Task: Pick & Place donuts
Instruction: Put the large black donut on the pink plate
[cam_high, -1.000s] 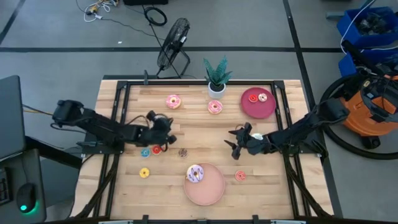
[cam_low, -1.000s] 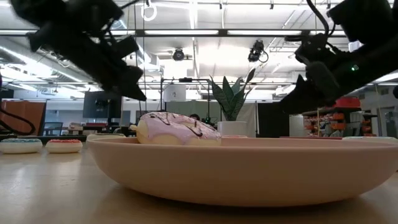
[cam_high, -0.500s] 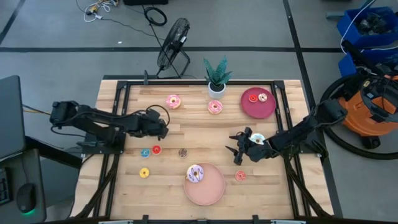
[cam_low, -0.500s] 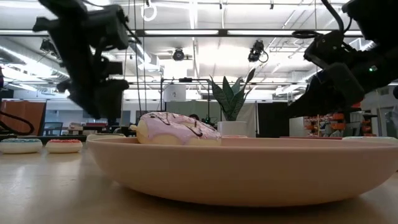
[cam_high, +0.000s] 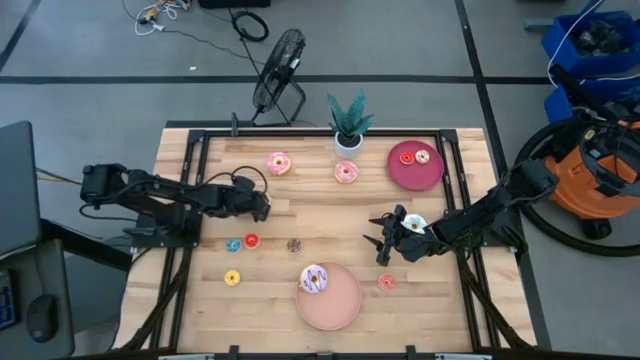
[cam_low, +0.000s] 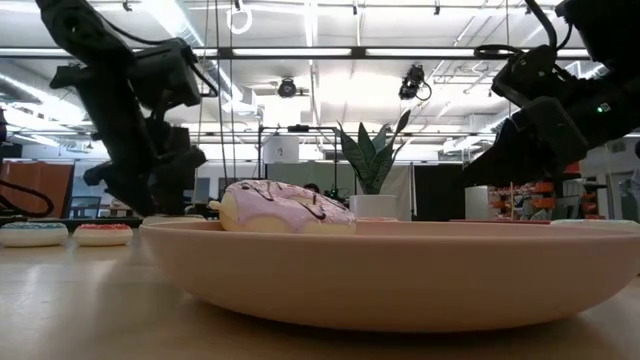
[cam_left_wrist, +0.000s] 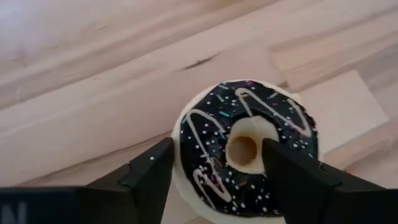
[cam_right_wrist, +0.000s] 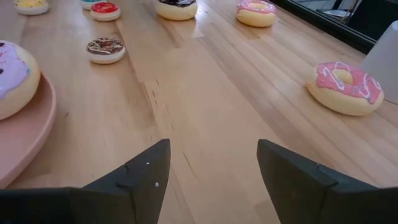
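A chocolate donut (cam_left_wrist: 214, 162) with white drizzle and sprinkles lies flat on the wood. My left gripper (cam_high: 262, 207) stands open over it, pointing down. Two pink donuts (cam_high: 279, 163) (cam_high: 346, 172) lie at the far side. Small blue (cam_high: 233, 244), red (cam_high: 251, 240), chocolate (cam_high: 294, 244) and yellow (cam_high: 232, 278) donuts lie left of centre. A purple donut (cam_high: 314, 279) rests on the pink plate (cam_high: 340, 305). My right gripper (cam_high: 380, 240) hovers open at centre right, with nothing between its fingers. My left gripper comes at the chocolate donut from above. One finger (cam_left_wrist: 149, 180) stands beside the donut's outer edge (cam_left_wrist: 178, 155), and the other (cam_left_wrist: 292, 180) is over its iced top next to the hole (cam_left_wrist: 255, 132). Whether either finger touches it I cannot tell.
The dark red plate (cam_high: 412, 175) at the far right holds two donuts. A small red donut (cam_high: 387, 283) lies right of the pink plate. A potted plant (cam_high: 348, 125) stands at the far edge, and a fan (cam_high: 278, 65) is on the floor beyond. Black frame rails run along the table's sides.
My left gripper has turned to point more steeply down and has come down over the chocolate donut. My right gripper has shifted a little toward the near edge.
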